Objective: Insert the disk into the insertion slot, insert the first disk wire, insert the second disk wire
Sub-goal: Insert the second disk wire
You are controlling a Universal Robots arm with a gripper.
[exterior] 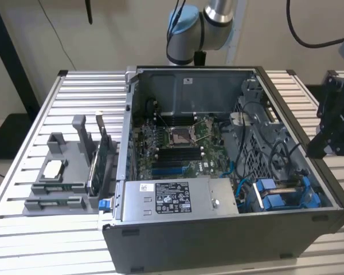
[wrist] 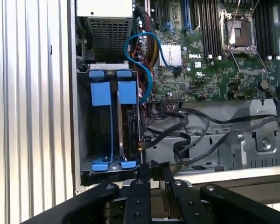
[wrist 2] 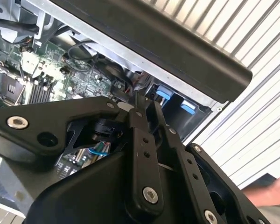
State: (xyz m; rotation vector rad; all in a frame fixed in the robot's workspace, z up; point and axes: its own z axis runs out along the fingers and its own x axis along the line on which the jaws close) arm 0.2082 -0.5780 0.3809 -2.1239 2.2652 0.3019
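Note:
The insertion slot [wrist: 95,135] is a bay with blue rails in the open computer case, at the front corner on the exterior view's right [exterior: 311,197]. A disk [wrist: 129,125] in a blue carrier stands on edge in one side of it, also seen in the exterior view [exterior: 284,189]. A loose blue wire [wrist: 142,70] loops beside the bay, and black wires [wrist: 177,133] lie bundled nearby. My gripper [wrist: 151,167] hangs shut and holds nothing, just outside the case wall by the bay [exterior: 315,149]. Its black fingers meet at the tips [wrist 2: 142,101].
A grey labelled power-supply box [exterior: 172,197] sits in the case next to the bay. The green motherboard [exterior: 178,143] lies behind it. A grey parts holder [exterior: 63,183] with components stands on the slatted table [exterior: 46,240] at the exterior view's left. A person's hand [wrist 2: 266,193] shows at one edge.

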